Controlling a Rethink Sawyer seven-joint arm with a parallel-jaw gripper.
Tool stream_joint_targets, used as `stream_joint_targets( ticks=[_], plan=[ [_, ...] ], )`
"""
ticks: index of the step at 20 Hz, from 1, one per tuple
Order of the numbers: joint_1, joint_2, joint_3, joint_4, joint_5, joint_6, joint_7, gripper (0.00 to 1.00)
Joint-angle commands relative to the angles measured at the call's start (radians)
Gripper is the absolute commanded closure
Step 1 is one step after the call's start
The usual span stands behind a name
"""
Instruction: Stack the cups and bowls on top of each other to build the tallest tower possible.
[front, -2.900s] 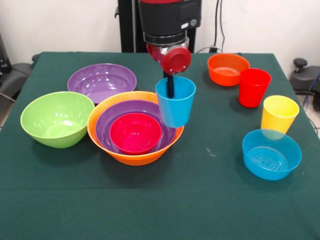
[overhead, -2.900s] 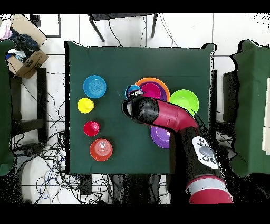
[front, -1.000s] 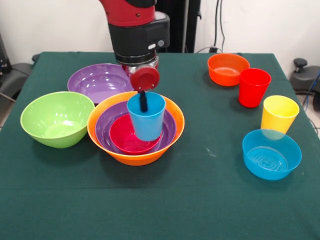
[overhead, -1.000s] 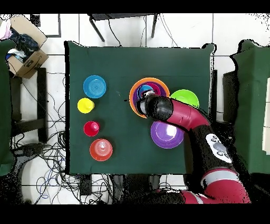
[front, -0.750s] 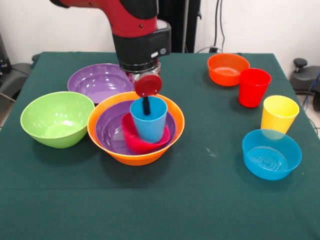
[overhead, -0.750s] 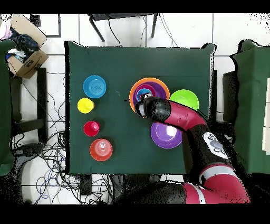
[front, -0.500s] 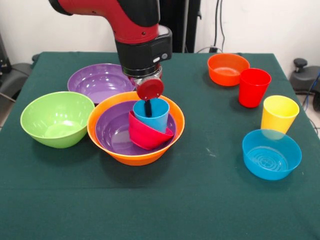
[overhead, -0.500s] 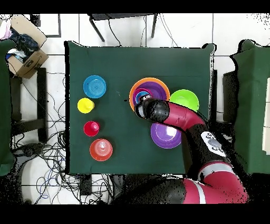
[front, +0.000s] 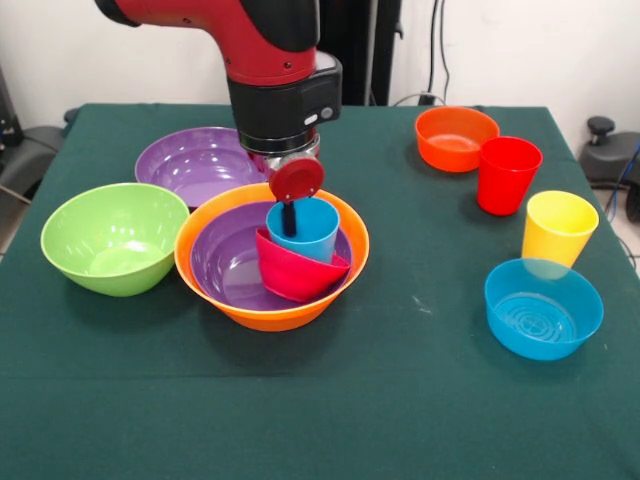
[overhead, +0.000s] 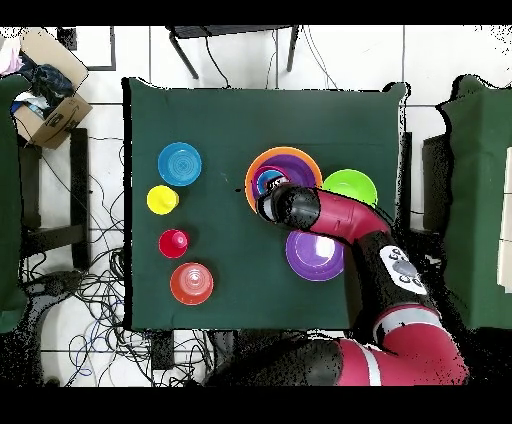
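Note:
The tower stands left of centre: a large orange bowl holds a purple bowl, a pink-red bowl tipped up on edge, and the blue cup upright in it. My gripper reaches down into the blue cup's mouth from above; its hold on the cup is hidden. In the overhead view the arm covers the lower part of the tower. The red cup and yellow cup stand at the right, with a small orange bowl and a small blue bowl.
A lime green bowl sits left of the tower, and a second purple bowl sits behind it, under the arm. In the overhead view a cardboard box and cables lie on the floor beside the green table.
Since 2.9 s ago the blue cup has come down from the air into the pink-red bowl, which has tipped. In the last half second the gripper shifted slightly left; the cup stayed.

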Motion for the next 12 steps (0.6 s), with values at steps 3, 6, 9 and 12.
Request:
stream_joint_targets(
  ticks=[3, 6, 9, 12],
  plan=[
    [0.053, -0.036, -0.007, -0.032, -0.073, 0.051, -0.069, 1.00],
    [0.064, -0.069, -0.023, -0.036, -0.071, 0.081, -0.072, 1.00],
    [0.063, -0.084, -0.026, -0.036, -0.063, 0.093, -0.077, 1.00],
    [0.063, -0.099, -0.028, -0.028, -0.057, 0.094, -0.076, 1.00]
  ],
)
